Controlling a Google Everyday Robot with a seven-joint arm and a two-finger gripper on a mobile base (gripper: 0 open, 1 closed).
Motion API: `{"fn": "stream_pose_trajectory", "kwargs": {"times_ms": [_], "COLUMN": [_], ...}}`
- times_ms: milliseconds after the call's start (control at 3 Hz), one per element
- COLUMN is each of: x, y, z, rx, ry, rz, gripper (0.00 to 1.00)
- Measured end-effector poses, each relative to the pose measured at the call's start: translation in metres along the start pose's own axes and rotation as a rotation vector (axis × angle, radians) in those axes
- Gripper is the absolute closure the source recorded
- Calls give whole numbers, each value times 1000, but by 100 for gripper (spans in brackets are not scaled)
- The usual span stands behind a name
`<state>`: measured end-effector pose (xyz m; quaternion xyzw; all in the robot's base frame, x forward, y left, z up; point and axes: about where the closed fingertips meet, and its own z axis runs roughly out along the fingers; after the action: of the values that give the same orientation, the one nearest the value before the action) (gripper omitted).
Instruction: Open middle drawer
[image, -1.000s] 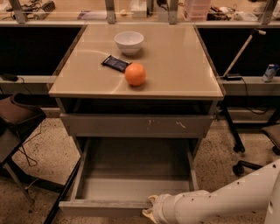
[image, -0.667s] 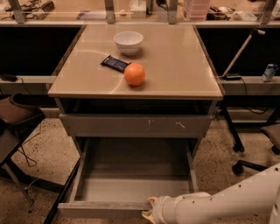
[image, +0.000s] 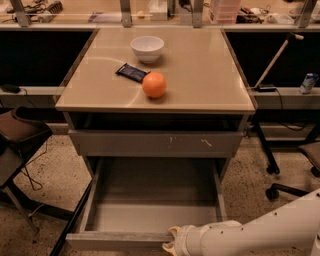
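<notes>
The middle drawer (image: 150, 205) is pulled far out of the cabinet, and its grey box interior shows with nothing in it. Its plain grey front (image: 115, 240) lies along the bottom of the camera view. My gripper (image: 169, 243) is at the right part of that front edge, touching or right against it, with the white arm coming in from the lower right. Above the open drawer, the grey drawer front with white scratch marks (image: 155, 143) is shut.
On the cabinet's tan top (image: 210, 75) lie a white bowl (image: 147, 48), a dark snack packet (image: 132, 72) and an orange (image: 154, 84). A brown chair (image: 20, 132) stands at the left. An office chair base (image: 287, 187) stands at the right.
The gripper and the drawer front have shifted very slightly towards the camera. Nothing else has moved.
</notes>
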<state>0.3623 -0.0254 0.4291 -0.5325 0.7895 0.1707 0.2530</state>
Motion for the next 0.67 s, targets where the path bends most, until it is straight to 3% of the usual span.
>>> {"fn": "stream_pose_trajectory", "kwargs": {"times_ms": [667], "x": [0], "y": [0], "z": [0], "rx": [0], "ry": [0], "rz": [0], "gripper": [34]}}
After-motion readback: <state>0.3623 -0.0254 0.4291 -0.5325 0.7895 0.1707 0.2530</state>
